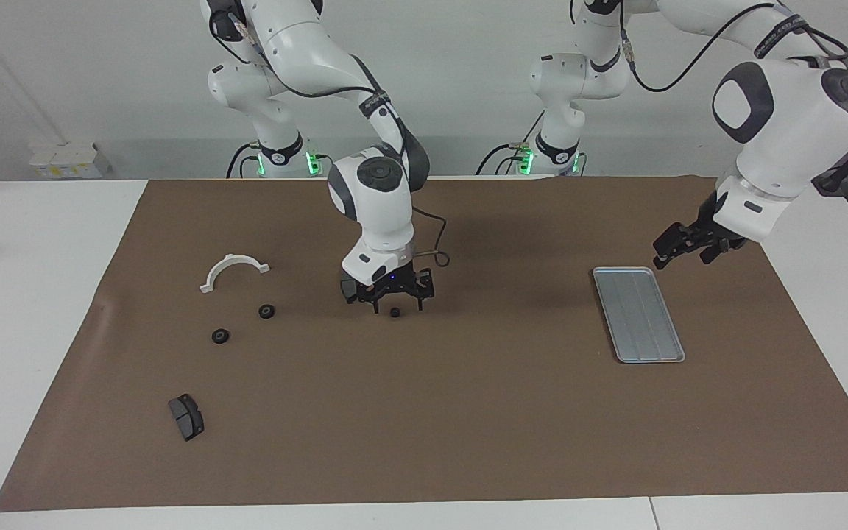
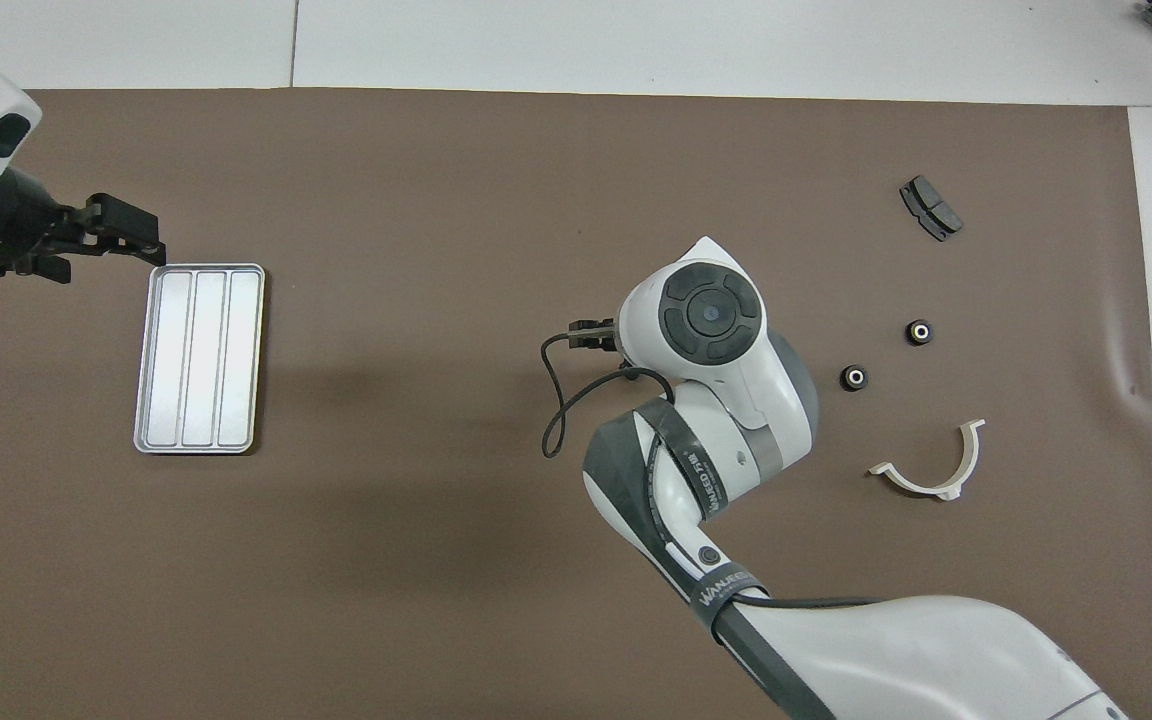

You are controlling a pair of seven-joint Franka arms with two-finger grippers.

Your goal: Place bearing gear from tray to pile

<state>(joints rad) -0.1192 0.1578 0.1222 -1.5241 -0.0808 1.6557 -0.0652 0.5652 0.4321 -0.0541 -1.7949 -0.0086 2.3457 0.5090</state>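
1. The small black round bearing gear point(image 1: 394, 312) lies on the brown mat point(image 1: 468, 412) close to the middle of the facing frame. It is out of the tray and apart from the other parts.
2. The right tool point(image 1: 397, 303) hangs low directly over this gear with its fingers spread, one fingertip on each side. They do not touch the gear. In the overhead frame the right arm's white wrist covers the gear.
3. The flat rectangular silver-grey metal tray with lengthwise ridges point(image 1: 637, 314) point(image 2: 199, 357) sits at mid-height of the frame, toward the left arm's end of the mat. Nothing is in it.
4. The left tool point(image 1: 683, 256) point(image 2: 141, 240) hovers above the mat just beside a corner of the tray. Its fingers are spread and hold nothing.
5. The pile lies toward the right arm's end of the mat.
   - The white half-ring plastic bracket point(image 1: 235, 258) point(image 2: 926, 488) is the part nearest to the robots.
   - The nearer black gear point(image 1: 266, 311) point(image 2: 853, 378) and the farther black gear point(image 1: 220, 336) point(image 2: 919, 332) lie apart from each other, both farther from the robots than the bracket.
   - The dark grey brake pad point(image 1: 186, 417) point(image 2: 930, 208) is the farthest from the robots, low in the facing frame and high in the overhead one.
6. The mat covers most of the white counter point(image 1: 26, 331), which shows around its edges.
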